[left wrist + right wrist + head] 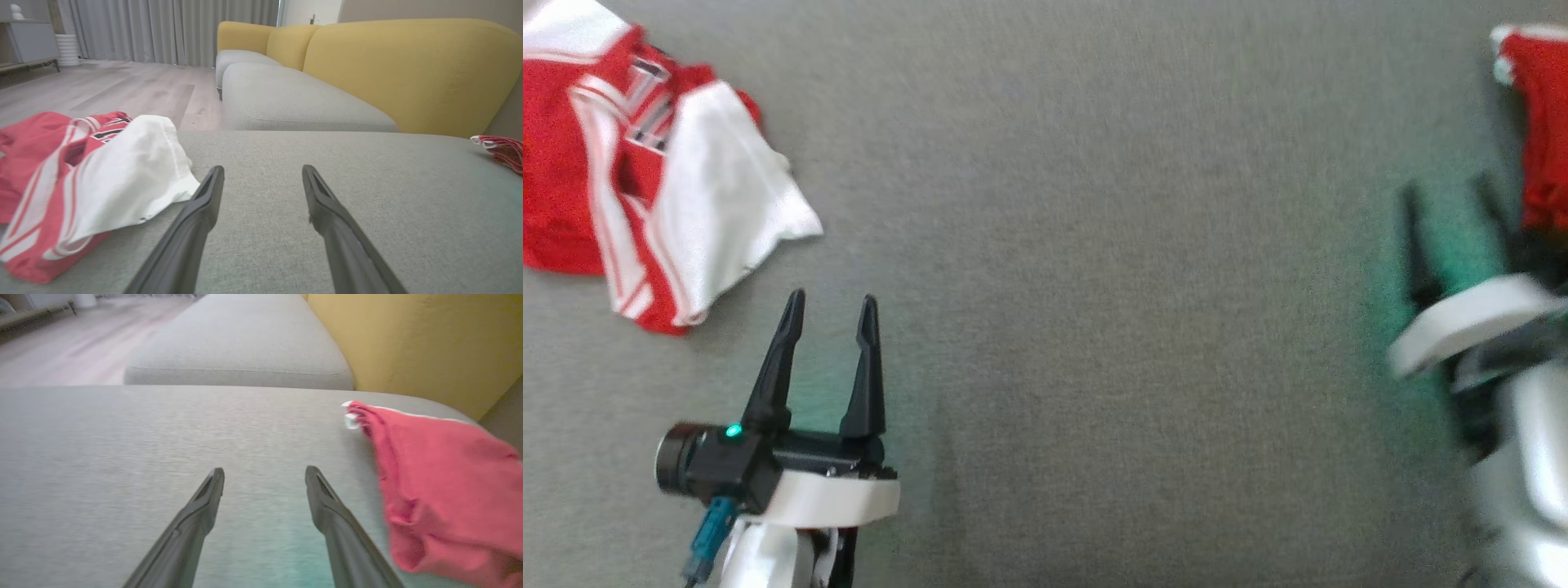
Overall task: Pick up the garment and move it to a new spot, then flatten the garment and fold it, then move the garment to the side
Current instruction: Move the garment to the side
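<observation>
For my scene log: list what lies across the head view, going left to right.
red and white jersey → left gripper, open → bare grey cushion → right gripper, blurred, open → red garment at the right edge

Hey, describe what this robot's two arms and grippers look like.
The left gripper has two long, black, tapering fingers on a black body with a green light, a teal cable plug and a white wrist ring. The right gripper is blurred: dark fingers, a white ring and a pale grey forearm.
</observation>
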Robot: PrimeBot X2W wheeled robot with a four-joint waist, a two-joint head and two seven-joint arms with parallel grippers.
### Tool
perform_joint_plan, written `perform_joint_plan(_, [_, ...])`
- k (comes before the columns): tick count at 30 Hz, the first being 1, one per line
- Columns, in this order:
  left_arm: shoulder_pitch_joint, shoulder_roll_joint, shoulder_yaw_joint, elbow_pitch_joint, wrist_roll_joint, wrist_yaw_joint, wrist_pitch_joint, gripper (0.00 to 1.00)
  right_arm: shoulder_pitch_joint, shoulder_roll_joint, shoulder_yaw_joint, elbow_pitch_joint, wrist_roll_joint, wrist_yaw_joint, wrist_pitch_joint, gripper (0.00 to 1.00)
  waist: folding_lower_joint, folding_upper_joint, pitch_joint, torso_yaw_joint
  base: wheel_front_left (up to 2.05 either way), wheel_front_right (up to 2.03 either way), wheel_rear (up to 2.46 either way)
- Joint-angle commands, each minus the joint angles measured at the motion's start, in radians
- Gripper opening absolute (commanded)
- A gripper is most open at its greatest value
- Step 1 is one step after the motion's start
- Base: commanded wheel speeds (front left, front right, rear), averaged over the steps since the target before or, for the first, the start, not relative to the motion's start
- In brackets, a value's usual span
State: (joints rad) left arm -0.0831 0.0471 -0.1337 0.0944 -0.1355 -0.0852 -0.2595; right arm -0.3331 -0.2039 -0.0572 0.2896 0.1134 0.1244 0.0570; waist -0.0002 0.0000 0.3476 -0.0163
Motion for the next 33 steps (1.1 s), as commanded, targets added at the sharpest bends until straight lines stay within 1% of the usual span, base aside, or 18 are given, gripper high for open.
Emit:
perform_joint_plan(1, [0.000,0.003,0.028,-0.024,-0.008,0.008,-0.002,1.00,0.012,0.007,0.032,-0.014,0.011,0.006,-0.034,1.00,0.0002,0.0000,-0.070,0.034,0.00,0.00,0.00])
perform_joint_plan(5, [0.028,0.003,0.039,-0.011,-0.027,0.023,-0.002,1.00,0.051,0.076,0.124,0.114,0.060,0.006,-0.239,1.00,0.0002,0.0000,-0.143,0.053,0.00,0.00,0.00])
perform_joint_plan(6, [0.035,0.003,0.039,-0.008,-0.029,0.025,-0.002,1.00,0.060,0.087,0.141,0.137,0.070,0.006,-0.277,1.00,0.0002,0.0000,-0.163,0.059,0.00,0.00,0.00])
perform_joint_plan(8, [0.053,0.003,0.039,-0.003,-0.040,0.037,-0.002,1.00,0.082,0.107,0.165,0.170,0.086,0.006,-0.310,1.00,0.0002,0.0000,-0.198,0.067,0.00,0.00,0.00])
perform_joint_plan(9, [0.063,0.003,0.038,-0.001,-0.045,0.043,-0.002,1.00,0.094,0.114,0.176,0.171,0.089,0.006,-0.316,1.00,0.0002,0.0000,-0.214,0.070,0.00,0.00,0.00])
perform_joint_plan(10, [0.071,0.003,0.038,-0.008,-0.047,0.050,-0.002,1.00,0.105,0.121,0.178,0.145,0.098,0.006,-0.317,1.00,0.0002,0.0000,-0.227,0.073,0.00,0.00,0.00])
perform_joint_plan(13, [0.096,0.003,0.041,-0.042,-0.037,0.075,-0.002,1.00,0.172,0.136,0.188,0.009,0.113,0.006,-0.318,1.00,0.0002,0.0000,-0.257,0.082,0.00,0.00,0.00])
perform_joint_plan(16, [0.120,0.003,0.048,-0.071,-0.041,0.088,-0.002,1.00,0.251,0.144,0.153,-0.096,0.075,0.006,-0.318,1.00,0.0002,0.0000,-0.280,0.094,0.00,0.00,0.00])
perform_joint_plan(18, [0.137,0.003,0.050,-0.090,-0.043,0.094,-0.002,1.00,0.301,0.148,0.125,-0.141,0.059,0.006,-0.319,1.00,0.0002,0.0000,-0.297,0.101,0.00,0.00,0.00])
perform_joint_plan(20, [0.166,0.003,0.046,-0.099,-0.036,0.102,-0.002,1.00,0.369,0.152,0.122,-0.162,0.051,0.006,-0.319,1.00,0.0002,0.0000,-0.328,0.110,0.00,0.00,0.00])
perform_joint_plan(22, [0.185,0.003,0.043,-0.102,-0.033,0.110,-0.002,1.00,0.401,0.153,0.126,-0.166,0.041,0.006,-0.319,1.00,0.0002,0.0000,-0.343,0.112,0.00,0.00,0.00])
perform_joint_plan(24, [0.197,0.003,0.043,-0.104,-0.031,0.118,-0.002,1.00,0.418,0.153,0.124,-0.176,0.030,0.006,-0.319,1.00,0.0002,0.0000,-0.353,0.110,0.00,0.00,0.00])
perform_joint_plan(33, [0.207,0.003,0.054,-0.087,0.002,0.113,-0.002,1.00,0.454,0.153,0.124,-0.180,0.054,0.006,-0.319,1.00,0.0002,0.0000,-0.381,0.107,0.00,0.00,0.00])
